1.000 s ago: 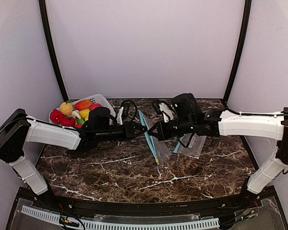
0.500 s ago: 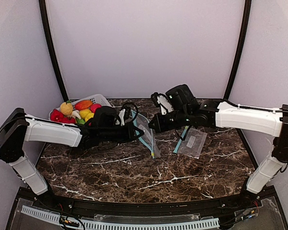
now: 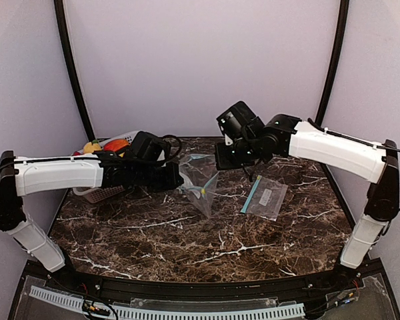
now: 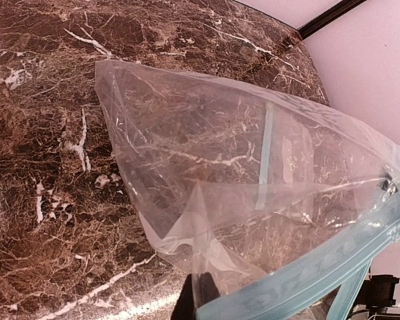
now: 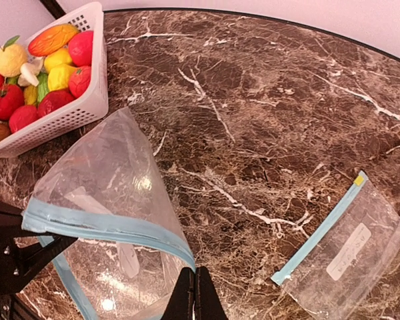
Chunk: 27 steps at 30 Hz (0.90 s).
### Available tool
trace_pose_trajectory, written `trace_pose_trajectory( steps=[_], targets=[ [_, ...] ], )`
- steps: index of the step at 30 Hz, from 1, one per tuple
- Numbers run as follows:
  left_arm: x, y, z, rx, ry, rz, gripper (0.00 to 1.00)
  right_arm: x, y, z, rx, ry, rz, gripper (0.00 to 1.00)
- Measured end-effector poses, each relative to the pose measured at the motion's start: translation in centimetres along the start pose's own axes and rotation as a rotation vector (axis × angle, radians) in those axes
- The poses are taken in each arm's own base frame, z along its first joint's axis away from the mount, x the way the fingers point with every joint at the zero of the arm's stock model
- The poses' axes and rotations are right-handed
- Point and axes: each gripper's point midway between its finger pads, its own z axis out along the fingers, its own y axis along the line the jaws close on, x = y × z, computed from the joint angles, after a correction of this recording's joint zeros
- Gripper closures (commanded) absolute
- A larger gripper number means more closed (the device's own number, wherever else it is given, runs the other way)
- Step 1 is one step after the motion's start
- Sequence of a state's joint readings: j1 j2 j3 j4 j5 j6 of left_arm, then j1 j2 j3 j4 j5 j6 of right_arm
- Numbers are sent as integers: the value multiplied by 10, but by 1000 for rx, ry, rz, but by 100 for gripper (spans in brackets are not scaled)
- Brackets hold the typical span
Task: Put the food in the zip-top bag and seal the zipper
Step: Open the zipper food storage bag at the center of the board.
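Food (image 5: 57, 75) fills the white basket (image 5: 87, 110) at ten o'clock on the table (image 3: 187, 243), while the zip-top bag (image 3: 201, 180) hangs above its centre. We clamp the bag's rim with our left gripper (image 4: 200, 288) at its nine o'clock and our right gripper (image 5: 194, 279) at one o'clock, both sets of fingers closed.

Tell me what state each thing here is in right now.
Zip-top bag: held up, mouth open, empty.
Left end effector: shut on the bag's rim.
Right end effector: shut on the opposite rim.
Food: piled in the basket.
Basket: upright, full.
Second bag: lying flat, untouched.
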State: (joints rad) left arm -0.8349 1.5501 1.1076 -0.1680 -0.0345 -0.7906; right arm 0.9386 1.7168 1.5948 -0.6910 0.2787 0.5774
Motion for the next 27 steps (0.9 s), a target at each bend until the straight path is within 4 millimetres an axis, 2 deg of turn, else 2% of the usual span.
trace_pose_trajectory(
  steps=[3,5,10,13,16,18,20,21,23,25,27],
  targets=[
    [-5,-7,-8,-5,15,-24,99,-7,-7,-6,57,-2,30,100],
    [-4,-10,-10,2,28,-28,99,-2,-14,-6,90,11,38,100],
    [12,-6,-11,8,83,-3,99,16,-24,6,135,43,21,100],
    [28,0,-12,28,121,15,97,26,-21,14,121,69,-11,100],
    [40,-2,-11,70,158,25,90,28,-7,18,45,78,-38,100],
    [43,-7,-9,107,170,29,84,27,5,19,-16,79,-50,100],
    [45,-10,-8,135,168,35,66,28,12,19,-57,86,-57,100],
    [45,-11,-9,145,164,38,53,28,15,19,-70,87,-59,100],
    [43,-11,-13,152,150,52,36,28,17,18,-80,88,-60,100],
    [37,-13,-22,158,122,66,26,27,17,18,-81,86,-59,100],
    [28,-16,-37,165,81,82,20,26,16,16,-77,82,-56,100]
  ],
)
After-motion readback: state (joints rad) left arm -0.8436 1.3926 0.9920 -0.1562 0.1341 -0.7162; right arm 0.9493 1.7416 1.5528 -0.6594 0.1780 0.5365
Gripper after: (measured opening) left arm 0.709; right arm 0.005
